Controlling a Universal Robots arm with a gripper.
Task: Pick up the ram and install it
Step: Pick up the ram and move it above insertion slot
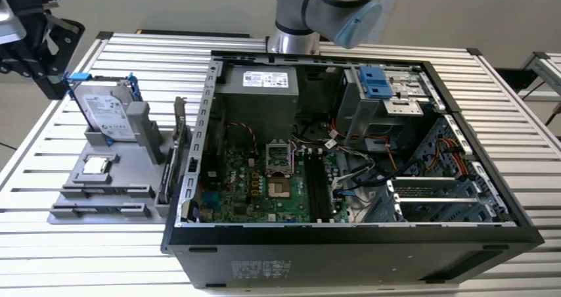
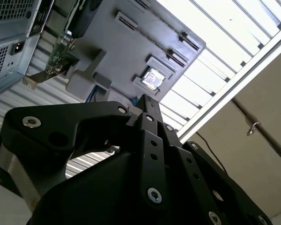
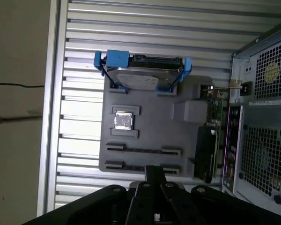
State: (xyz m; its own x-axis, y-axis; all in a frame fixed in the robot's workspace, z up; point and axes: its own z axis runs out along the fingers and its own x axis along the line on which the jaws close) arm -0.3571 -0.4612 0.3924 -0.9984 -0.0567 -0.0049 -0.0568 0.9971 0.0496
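The ram (image 3: 143, 150) stands on edge in a holder row of the grey tray (image 3: 154, 126). It is just beside the square chip (image 3: 122, 121), on the chip's near side. The blue-framed hard drive (image 3: 140, 79) stands at the tray's far end. The tray rests on the slatted table (image 3: 84, 47), to the exterior view's left of the open computer case (image 1: 351, 257).

The gripper (image 3: 155, 169) hangs clear of the tray and touches nothing. In both wrist views its fingers look drawn together with nothing between them.

I judge this to be the approach, with the ram not yet picked and nothing installed. The pick calls for the fingers to part and to line up squarely across the stick's thin upper edge, between the two end holders. The fit then calls for matching the stick's length to the memory slots (image 1: 314, 182) inside the case.

In the first wrist view the fingertip covers part of the nearer holder row, so I cannot tell whether another stick sits there. In the exterior view the ram is a thin dark line, hard to separate from its holder. The slot latches cannot be made out.
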